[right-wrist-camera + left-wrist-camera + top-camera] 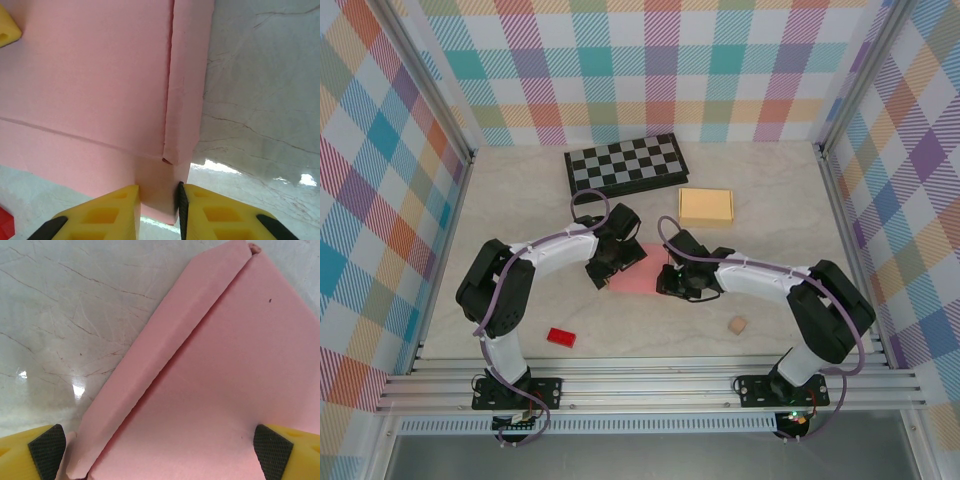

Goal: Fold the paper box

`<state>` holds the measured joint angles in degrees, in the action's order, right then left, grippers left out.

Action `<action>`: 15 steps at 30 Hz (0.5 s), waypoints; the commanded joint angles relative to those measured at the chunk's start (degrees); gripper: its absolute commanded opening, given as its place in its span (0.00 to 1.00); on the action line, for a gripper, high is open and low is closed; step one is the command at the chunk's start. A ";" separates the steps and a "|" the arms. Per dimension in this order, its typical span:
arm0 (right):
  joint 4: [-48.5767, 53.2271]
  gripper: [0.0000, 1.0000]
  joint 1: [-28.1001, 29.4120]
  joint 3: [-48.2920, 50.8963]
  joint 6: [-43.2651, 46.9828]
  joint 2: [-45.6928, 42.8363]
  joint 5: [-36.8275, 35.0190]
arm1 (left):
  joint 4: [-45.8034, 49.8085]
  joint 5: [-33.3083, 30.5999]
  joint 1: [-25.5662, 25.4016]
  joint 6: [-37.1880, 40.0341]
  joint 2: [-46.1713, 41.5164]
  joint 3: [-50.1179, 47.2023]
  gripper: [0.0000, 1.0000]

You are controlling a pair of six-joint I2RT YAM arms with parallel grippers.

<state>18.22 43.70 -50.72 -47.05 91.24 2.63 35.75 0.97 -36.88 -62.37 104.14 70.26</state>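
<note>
flat pink paper box [632,274] mid table [520,210], left gripper [603,268] at its 9 o'clock, splayed wide, pads [47,447] straddling box corner, right gripper [672,282] at 3 o'clock, part open around box edge flap

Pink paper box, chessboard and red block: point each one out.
pink paper box [210,390], left wrist view, flat main panel
chessboard [625,164], top external view, middle of its checkered face
red block [561,337], top external view, top face
</note>
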 commanded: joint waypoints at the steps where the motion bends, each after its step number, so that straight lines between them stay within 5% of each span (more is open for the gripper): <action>1: 3.49 0.28 0.59 -0.67 1.69 1.38 -3.18 | 3.45 -1.59 -0.56 -0.91 0.58 -1.97 0.98; 15: 5.33 0.22 1.77 -0.54 3.10 1.21 -7.52 | 3.63 -1.90 -0.39 -0.85 0.72 -2.06 0.98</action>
<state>19.55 45.30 -51.48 -44.93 91.31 -1.15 35.77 0.95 -36.88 -62.37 104.14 70.26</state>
